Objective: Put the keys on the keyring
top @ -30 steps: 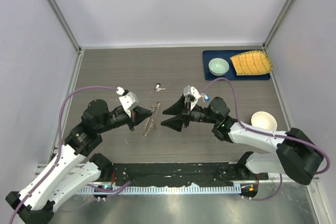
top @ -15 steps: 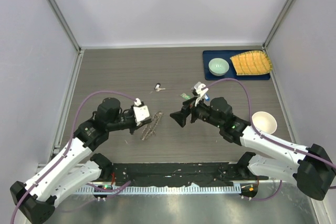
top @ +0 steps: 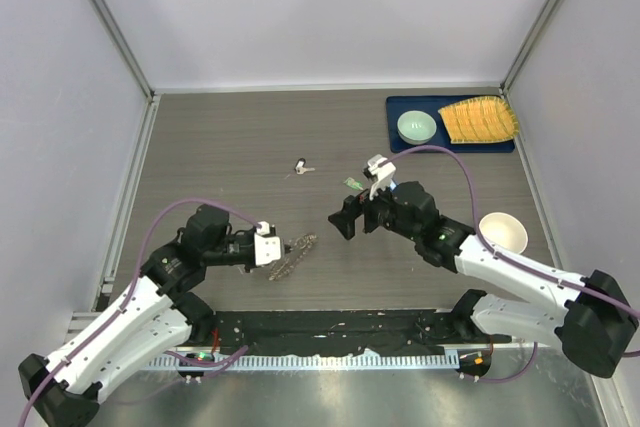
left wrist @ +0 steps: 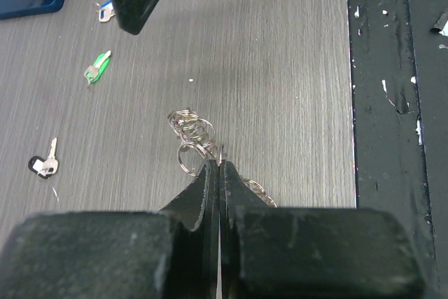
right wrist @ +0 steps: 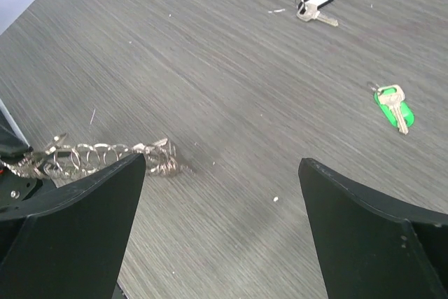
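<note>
Two tools sit low over a grey wood-grain surface [top: 220, 137], just past a black strip [top: 330, 332] at its near edge. The left tool [left wrist: 219, 164] has its fingers pressed together, clamped partway along the keyring [left wrist: 187, 125], a bristly string of small metal rings. One end of the keyring reaches toward the right tool [right wrist: 221, 162] but stays apart from it. The right tool's fingers are spread wide with nothing between them, and it hangs roughly between the keyring and the green key [right wrist: 392, 106].

The green key lies flat on the surface just beyond the right tool. A black-tagged key [right wrist: 315, 6] lies farther back and to the left, well apart from the keyring. The blue key [left wrist: 105, 10] lies beside the right arm, partly hidden by it.

A white bowl [top: 503, 232] stands to the right of the right arm. In the far right corner, a navy tray [top: 395, 107] holds a green bowl [top: 417, 127] and a ridged yellow thing [top: 480, 119]. Pale walls close in the surface on three sides.
</note>
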Robot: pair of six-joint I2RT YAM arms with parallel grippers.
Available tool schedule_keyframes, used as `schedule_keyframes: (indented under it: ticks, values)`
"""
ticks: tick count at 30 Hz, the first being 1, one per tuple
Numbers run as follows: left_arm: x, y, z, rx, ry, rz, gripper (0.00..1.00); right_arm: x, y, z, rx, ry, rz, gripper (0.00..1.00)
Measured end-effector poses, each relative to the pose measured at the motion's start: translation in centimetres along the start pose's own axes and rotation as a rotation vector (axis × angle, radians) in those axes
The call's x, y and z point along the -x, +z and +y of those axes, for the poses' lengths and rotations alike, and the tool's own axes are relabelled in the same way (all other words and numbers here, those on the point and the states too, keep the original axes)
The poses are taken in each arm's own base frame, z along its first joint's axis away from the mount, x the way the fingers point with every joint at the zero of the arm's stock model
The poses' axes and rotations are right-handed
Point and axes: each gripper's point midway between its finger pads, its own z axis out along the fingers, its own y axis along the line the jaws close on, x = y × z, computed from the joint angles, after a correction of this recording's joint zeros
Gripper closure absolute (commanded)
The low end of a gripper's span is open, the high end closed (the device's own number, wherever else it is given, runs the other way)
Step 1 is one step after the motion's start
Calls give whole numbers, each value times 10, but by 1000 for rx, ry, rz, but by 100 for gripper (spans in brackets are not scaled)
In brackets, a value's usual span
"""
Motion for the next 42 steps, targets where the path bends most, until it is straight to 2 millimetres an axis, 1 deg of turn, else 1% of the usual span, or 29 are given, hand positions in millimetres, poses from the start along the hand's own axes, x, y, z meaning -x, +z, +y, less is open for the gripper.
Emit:
schedule_keyframes:
  ticks: [2, 6, 7, 8, 9, 10, 12, 13, 14, 19, 20, 22, 23, 25, 28, 29, 31, 36, 40, 42]
  values:
    - [0, 1, -1, -6, 7, -1, 100, 4, 3, 0, -5, 0, 2, 2]
    - [-2, 0, -2, -4, -8, 8, 100, 13, 13, -8, -44, 3, 36, 4]
    - [-3, 0, -2, -2, -22, 16, 100, 17, 19, -14, -64, 5, 52, 5]
    - [-5, -1, -3, 0, -34, 23, 100, 19, 23, -19, -80, 6, 64, 9]
    - [-6, -2, -3, 3, -45, 33, 100, 20, 28, -26, -101, 7, 82, 11]
    - [-9, -2, -4, 8, -63, 46, 100, 21, 32, -32, -118, 9, 97, 12]
    - [-14, -4, -5, 15, -89, 73, 100, 23, 42, -46, -153, 12, 131, 17]
    - [-18, -6, -6, 21, -101, 88, 100, 21, 48, -56, -173, 12, 152, 19]
    - [-18, -7, -5, 31, -106, 94, 100, 19, 52, -61, -181, 9, 167, 23]
    - [-27, -13, 4, 108, -139, 140, 100, -4, 71, -97, -227, -28, 282, 25]
    - [-29, -13, 6, 117, -152, 150, 100, -9, 75, -105, -231, -46, 310, 27]
    - [-31, -12, 9, 134, -169, 163, 100, -16, 81, -117, -234, -84, 349, 30]
    - [-32, -11, 12, 147, -177, 172, 100, -20, 84, -122, -233, -105, 368, 32]
    - [-33, -11, 19, 175, -198, 191, 100, -27, 90, -131, -228, -153, 404, 33]
    - [-34, -13, 25, 207, -218, 204, 100, -38, 96, -140, -205, -234, 451, 36]
    - [-35, -14, 27, 219, -221, 207, 100, -41, 97, -142, -196, -262, 464, 45]
    - [-36, -16, 31, 241, -229, 212, 100, -46, 100, -146, -182, -317, 487, 55]
    - [-39, -20, 37, 285, -244, 226, 100, -49, 110, -154, -154, -420, 519, 59]
    - [-41, -21, 39, 298, -245, 234, 100, -42, 114, -156, -139, -477, 515, 61]
    - [-41, -22, 39, 301, -245, 236, 100, -38, 117, -157, -131, -501, 509, 65]
